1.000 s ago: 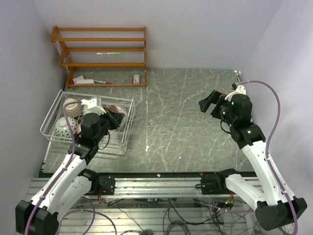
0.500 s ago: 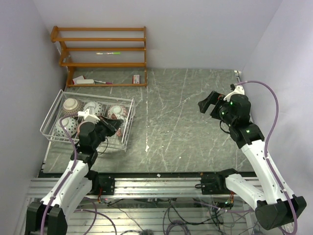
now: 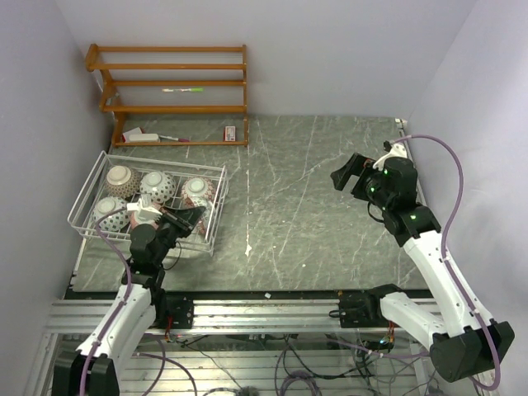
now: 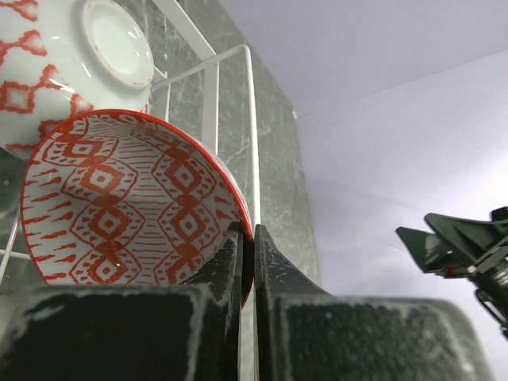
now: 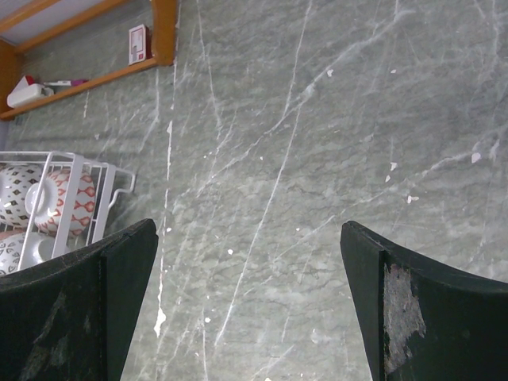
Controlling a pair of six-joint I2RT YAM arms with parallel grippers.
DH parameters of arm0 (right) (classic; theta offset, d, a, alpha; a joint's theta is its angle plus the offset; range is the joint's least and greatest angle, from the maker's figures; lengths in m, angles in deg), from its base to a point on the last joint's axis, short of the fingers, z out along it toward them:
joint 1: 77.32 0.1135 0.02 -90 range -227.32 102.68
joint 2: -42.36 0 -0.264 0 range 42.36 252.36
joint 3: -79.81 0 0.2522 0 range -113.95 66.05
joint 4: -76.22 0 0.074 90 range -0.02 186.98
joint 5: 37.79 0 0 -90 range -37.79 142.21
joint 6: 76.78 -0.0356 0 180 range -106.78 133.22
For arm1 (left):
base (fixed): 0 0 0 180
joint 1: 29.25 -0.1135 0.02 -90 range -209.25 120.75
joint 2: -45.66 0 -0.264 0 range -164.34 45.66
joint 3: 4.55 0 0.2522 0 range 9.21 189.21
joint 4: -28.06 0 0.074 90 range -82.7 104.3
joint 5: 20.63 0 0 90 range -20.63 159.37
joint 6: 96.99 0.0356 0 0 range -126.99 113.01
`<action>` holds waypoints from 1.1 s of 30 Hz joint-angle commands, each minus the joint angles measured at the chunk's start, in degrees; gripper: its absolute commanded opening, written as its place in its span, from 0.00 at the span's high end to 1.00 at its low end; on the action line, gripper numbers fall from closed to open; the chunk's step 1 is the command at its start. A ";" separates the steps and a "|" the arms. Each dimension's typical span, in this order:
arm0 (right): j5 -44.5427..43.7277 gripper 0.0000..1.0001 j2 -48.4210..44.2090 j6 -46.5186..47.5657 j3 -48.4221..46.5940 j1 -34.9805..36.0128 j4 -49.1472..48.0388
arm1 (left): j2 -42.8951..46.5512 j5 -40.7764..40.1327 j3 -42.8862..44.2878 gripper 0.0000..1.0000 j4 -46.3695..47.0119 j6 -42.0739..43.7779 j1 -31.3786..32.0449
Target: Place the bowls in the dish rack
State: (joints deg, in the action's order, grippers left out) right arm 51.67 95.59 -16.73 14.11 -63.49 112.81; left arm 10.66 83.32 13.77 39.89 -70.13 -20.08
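From above, five overturned bowls (image 3: 157, 186) in the white wire dish rack (image 3: 223, 177), left gripper (image 3: 188, 219) at its near right part. On the left wrist view, clamped shut on the rim of a red-patterned bowl (image 4: 119, 206), tilted on edge by the rack's wire. On the right wrist view, right gripper (image 5: 248, 238) spread wide over the marble table (image 5: 317, 95).

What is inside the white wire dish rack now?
Five bowls sit in the dish rack; a sixth, red-patterned bowl is pinched at its rim by the left gripper, near the rack's right side. The gripper hides whatever lies beneath it.
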 commanded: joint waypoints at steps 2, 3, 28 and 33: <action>0.69 0.00 0.76 0.09 1.19 -0.30 -2.64 | 1.19 2.55 -6.59 0.93 1.98 -4.14 -2.94; 0.79 0.00 0.92 0.07 1.30 -0.30 -2.86 | 1.20 2.81 -6.70 0.93 2.24 -3.99 -3.30; 1.65 0.00 3.73 -0.39 3.29 -0.34 -6.30 | -20.31 3.64 -2.54 0.90 -6.49 6.59 -13.33; 1.58 0.00 4.10 -0.42 3.51 -0.37 -6.72 | -17.41 3.50 -2.30 0.89 -11.72 6.43 -13.85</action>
State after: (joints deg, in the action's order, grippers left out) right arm 52.98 99.46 -16.82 17.01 -63.49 108.09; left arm -5.39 95.11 15.56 51.99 -71.59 -31.49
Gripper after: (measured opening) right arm 0.997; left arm 0.114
